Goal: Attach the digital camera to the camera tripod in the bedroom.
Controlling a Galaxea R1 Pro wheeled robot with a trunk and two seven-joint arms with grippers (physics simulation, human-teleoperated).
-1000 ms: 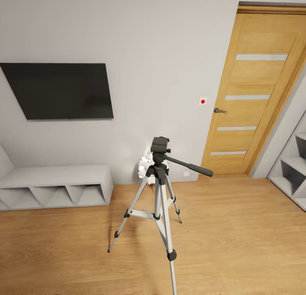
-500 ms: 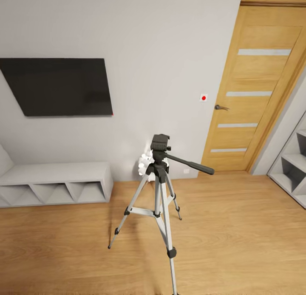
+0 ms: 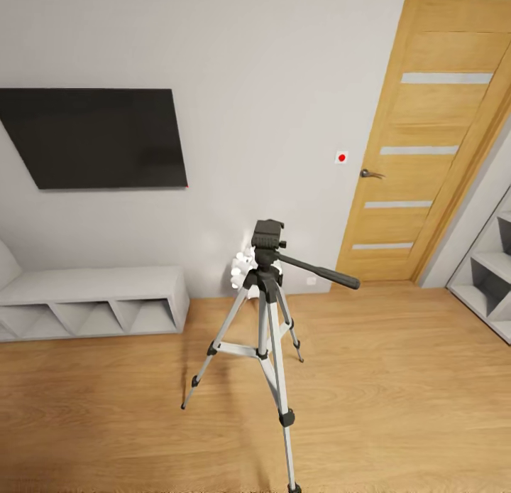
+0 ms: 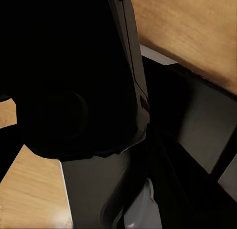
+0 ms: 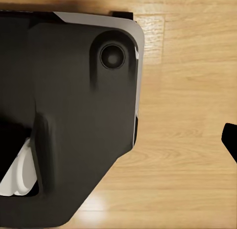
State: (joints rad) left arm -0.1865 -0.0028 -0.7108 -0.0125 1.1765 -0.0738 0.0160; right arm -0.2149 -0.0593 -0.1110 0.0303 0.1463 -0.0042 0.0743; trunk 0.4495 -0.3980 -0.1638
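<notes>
A furnished home room: flat black wall-mounted television (image 3: 96, 138), low grey open-shelved bench (image 3: 92, 300), panelled light-oak door (image 3: 426, 138), pale wood plank floor (image 3: 397, 401), plain white wall (image 3: 270, 102).

white wall (image 3: 284, 88), wall TV (image 3: 96, 138), wooden door (image 3: 426, 145)

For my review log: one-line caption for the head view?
Camera tripod stands on the wood floor before a wall TV and wooden door.

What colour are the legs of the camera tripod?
The camera tripod has silver legs with dark grey joints, best seen in the head view.
</notes>
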